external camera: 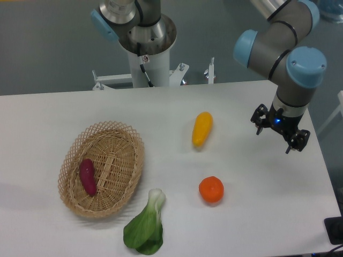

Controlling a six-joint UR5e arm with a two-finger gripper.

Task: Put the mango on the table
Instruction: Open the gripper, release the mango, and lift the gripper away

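The mango (pixel 202 129) lies on the white table (pixel 257 225), between the wicker basket (pixel 102 168) and the gripper (pixel 280 135). The gripper hangs well apart from it, fingers spread and holding nothing

No text, label, brand, number or sign can be read anywhere in this view. The arm's pedestal (pixel 146 51), behind the table (pixel 257 214), carries a small pale sticker, but it is too small and blurred to make out any characters.
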